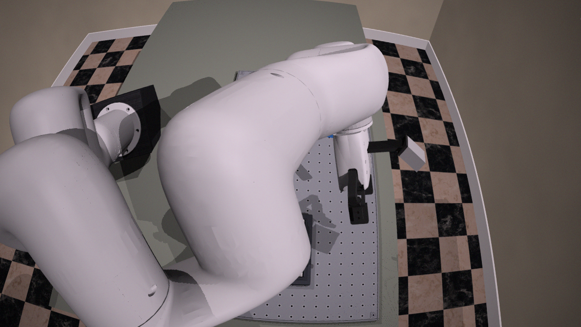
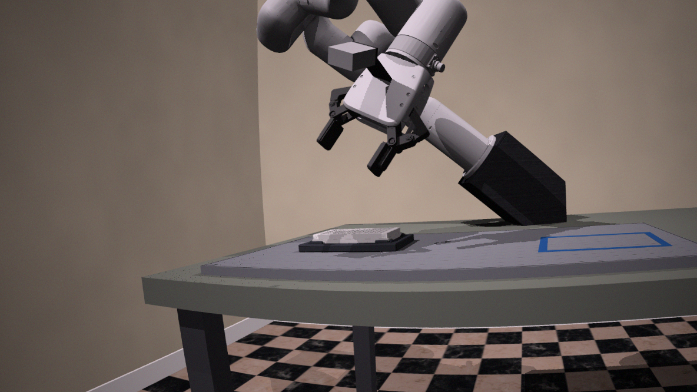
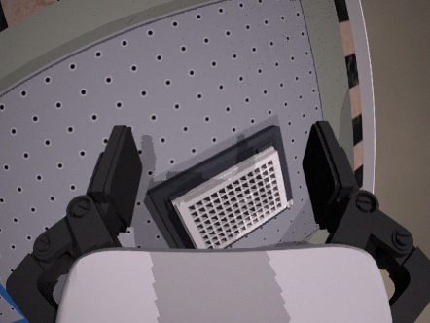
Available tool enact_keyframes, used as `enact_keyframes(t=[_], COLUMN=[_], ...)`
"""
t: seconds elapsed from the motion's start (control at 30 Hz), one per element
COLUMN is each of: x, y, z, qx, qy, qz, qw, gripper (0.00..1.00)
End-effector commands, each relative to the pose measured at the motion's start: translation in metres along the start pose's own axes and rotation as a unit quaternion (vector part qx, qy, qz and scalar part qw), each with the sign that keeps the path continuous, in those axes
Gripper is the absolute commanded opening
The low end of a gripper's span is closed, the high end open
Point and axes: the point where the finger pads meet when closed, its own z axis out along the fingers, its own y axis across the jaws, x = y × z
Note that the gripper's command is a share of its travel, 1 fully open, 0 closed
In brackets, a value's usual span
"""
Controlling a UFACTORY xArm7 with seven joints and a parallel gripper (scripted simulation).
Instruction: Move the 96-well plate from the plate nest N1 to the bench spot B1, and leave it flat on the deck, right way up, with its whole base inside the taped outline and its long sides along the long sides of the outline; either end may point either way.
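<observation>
The white 96-well plate lies flat in the black plate nest N1 at the left end of the grey deck. In the wrist view the plate shows between and below my fingers, in its nest. My gripper hangs high above the deck, tilted, wide open and empty, a little right of the plate. It also shows in the overhead view. The blue taped outline B1 lies at the right end of the deck. The arm hides the plate in the overhead view; only a nest edge shows.
The arm's black base block stands on the table behind the deck, between nest and outline. The perforated grey deck ends near the table's edge. The big arm links hang over the middle of the deck.
</observation>
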Motion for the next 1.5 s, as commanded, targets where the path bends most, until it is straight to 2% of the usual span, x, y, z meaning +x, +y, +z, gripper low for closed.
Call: enact_keyframes(t=[0.0,0.27,0.37,0.6,0.77,0.87,0.93,0.97,1.23,1.43,1.47], x=[-0.012,-0.044,-0.044,-0.073,-0.085,-0.096,-0.096,-0.100,-0.113,-0.127,-0.127], y=[0.006,0.019,0.019,0.031,0.037,0.041,0.041,0.043,0.048,0.054,0.054], z=[0.004,0.009,0.009,0.007,0.004,0.002,0.002,0.001,0.000,0.006,0.006], qx=[0.023,0.065,0.066,0.092,0.103,0.106,0.106,0.106,0.101,0.085,0.085], qy=[-0.028,-0.102,-0.104,-0.166,-0.206,-0.227,-0.227,-0.233,-0.276,-0.296,-0.296], qz=[0.031,0.116,0.119,0.210,0.277,0.319,0.319,0.333,0.443,0.524,0.524], qw=[0.999,0.986,0.985,0.959,0.933,0.914,0.914,0.908,0.847,0.794,0.794], gripper=[1.00,1.00,1.00,1.00,1.00,1.00,1.00,1.00,1.00,1.00,1.00])
